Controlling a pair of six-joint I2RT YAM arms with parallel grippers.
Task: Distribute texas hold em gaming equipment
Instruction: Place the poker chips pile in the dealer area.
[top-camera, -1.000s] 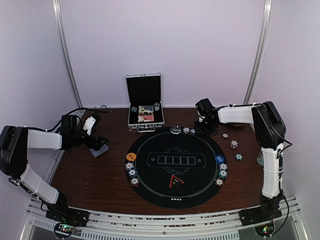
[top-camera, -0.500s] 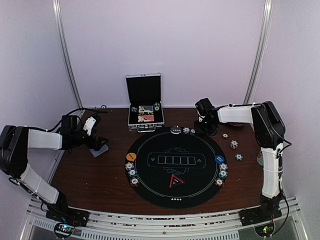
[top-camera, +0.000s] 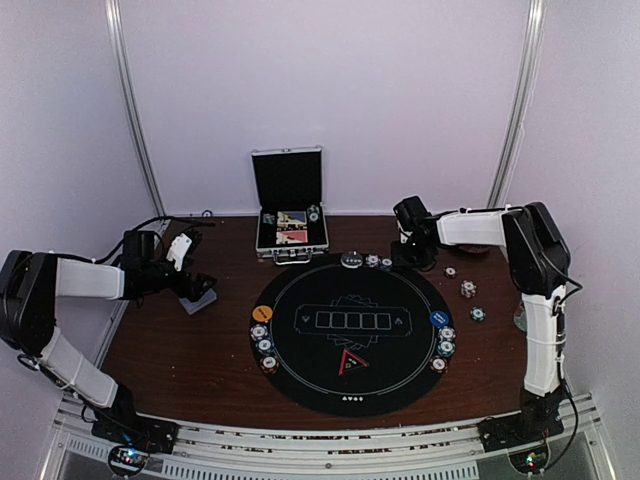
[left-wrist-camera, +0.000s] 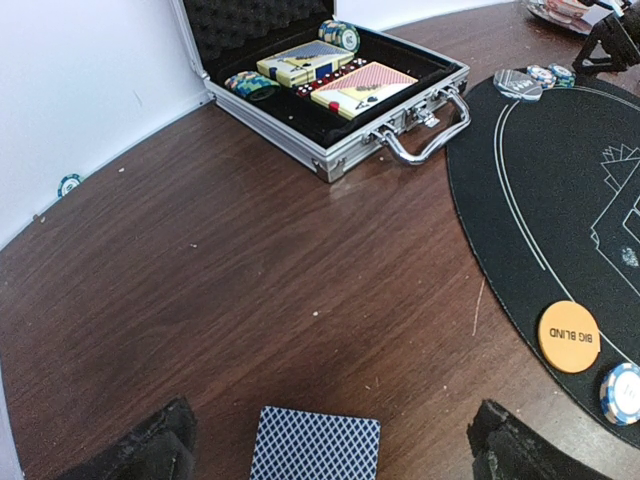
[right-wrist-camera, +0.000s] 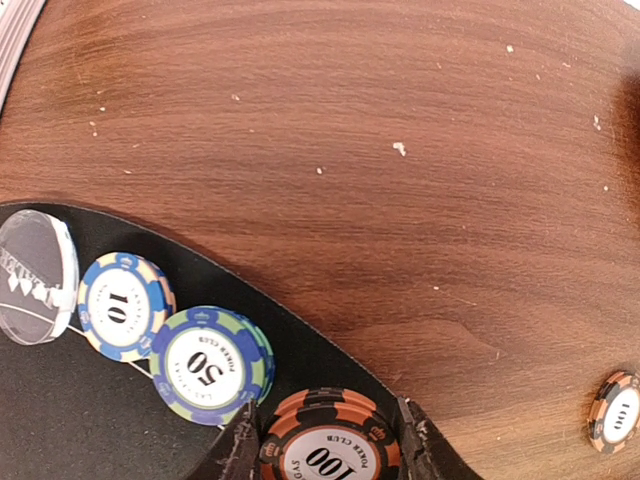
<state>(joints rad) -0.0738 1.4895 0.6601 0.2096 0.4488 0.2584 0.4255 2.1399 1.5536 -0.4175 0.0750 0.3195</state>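
The left gripper stands wide apart, the grey-blue playing cards flat on the table between its fingers, touching neither. Beyond, an orange button sits on the black mat; farther off, the silver case lies open. The right gripper is clamped on a red 100 chip, perhaps two stacked, at the mat's edge; a 50 chip and a 10 chip lie beyond.

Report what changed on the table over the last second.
The right gripper shifted very slightly to the right at the far rim of the black mat. Nothing was visibly taken or let go. Its fingers flank a 100 chip. The left gripper, open over the card, the side chips on the mat and the silver case stayed put.
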